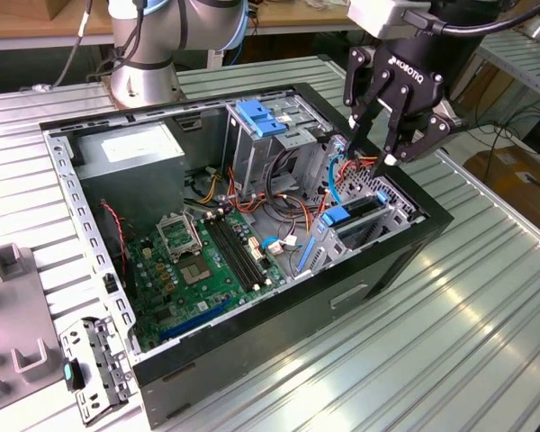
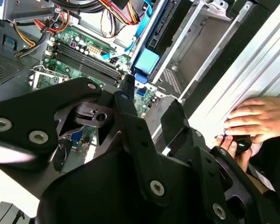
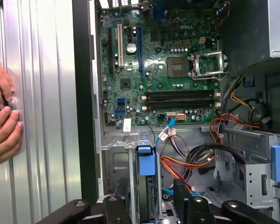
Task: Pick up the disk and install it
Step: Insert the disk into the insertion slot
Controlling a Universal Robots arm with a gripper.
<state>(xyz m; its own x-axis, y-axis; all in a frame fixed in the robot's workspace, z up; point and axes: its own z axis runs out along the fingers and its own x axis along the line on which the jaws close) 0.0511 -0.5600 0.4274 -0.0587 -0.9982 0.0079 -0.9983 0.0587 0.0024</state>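
Note:
The disk (image 1: 358, 214) stands on edge in the drive bay at the corner of the open computer case (image 1: 279, 324) on the exterior view's right. A blue bracket tab (image 1: 337, 219) shows at its end. In the first wrist view the disk (image 3: 147, 164) runs between the two black fingers (image 3: 183, 201), with a gap on each side. Its blue tab (image 2: 146, 63) also shows in the second wrist view. My gripper (image 1: 373, 153) hangs open a little above the disk and holds nothing.
A blue latch (image 1: 261, 117) tops the upright metal cage at the case's middle. Orange and red cables (image 3: 186, 163) lie beside the bay. The green motherboard (image 1: 198, 270) and grey power supply box (image 1: 130, 153) fill the rest. A person's hands (image 3: 2, 116) rest on the ribbed table beside the case.

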